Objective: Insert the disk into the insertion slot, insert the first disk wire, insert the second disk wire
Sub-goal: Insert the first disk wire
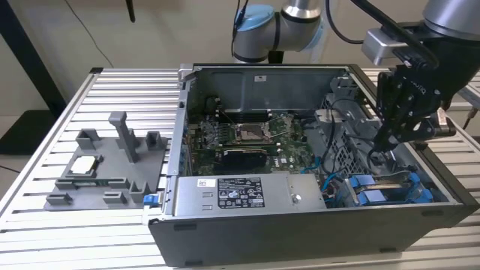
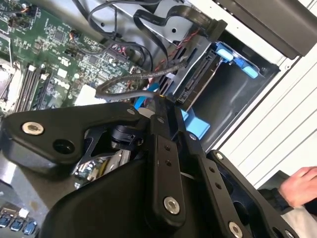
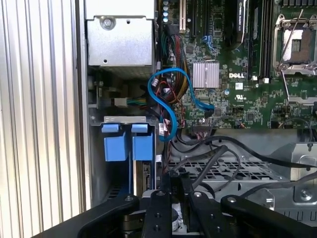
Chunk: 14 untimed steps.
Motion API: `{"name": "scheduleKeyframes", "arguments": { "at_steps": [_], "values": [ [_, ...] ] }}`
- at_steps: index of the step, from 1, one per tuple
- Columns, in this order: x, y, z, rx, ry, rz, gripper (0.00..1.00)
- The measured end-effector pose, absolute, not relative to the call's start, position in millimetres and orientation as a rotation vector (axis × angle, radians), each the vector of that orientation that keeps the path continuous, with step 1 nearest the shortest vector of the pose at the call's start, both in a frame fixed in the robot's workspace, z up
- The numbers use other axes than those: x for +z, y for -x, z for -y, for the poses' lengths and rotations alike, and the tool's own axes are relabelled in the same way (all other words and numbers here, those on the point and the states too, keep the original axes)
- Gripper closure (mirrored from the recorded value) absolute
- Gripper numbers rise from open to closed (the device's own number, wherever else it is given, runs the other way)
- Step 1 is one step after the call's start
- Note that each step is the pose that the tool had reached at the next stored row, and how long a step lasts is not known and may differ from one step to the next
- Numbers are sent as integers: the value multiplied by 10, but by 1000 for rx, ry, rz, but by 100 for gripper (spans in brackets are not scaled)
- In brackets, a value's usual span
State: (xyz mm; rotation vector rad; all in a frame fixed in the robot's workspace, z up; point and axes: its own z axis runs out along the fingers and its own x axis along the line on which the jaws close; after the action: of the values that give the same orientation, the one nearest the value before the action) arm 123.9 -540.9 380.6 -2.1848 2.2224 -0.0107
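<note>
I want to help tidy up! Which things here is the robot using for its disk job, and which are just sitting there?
For the job: gripper, disk in its blue frame, drive cage, wire beside the gripper.

Just lying about: grey parts tray on the table, power-supply box, a person's hand.

Silver arm (image 1: 300, 10) has pale-blue joint cap (image 1: 251, 19) and black screw-studded tool (image 1: 383, 145).

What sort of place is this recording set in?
Probably a robotics lab or test bench rather than an office: an open computer case sits on a slatted aluminium table, a grey fixture plate with moulded holders lies beside it, and a robot arm reaches over the case.
</note>
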Motion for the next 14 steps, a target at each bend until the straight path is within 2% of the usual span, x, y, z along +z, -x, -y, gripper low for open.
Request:
{"name": "scheduleKeyframes", "arguments": {
  "at_steps": [14],
  "values": [
    [3731, -1422, 5434, 3, 2213, -2250, 81]
  ]
}}
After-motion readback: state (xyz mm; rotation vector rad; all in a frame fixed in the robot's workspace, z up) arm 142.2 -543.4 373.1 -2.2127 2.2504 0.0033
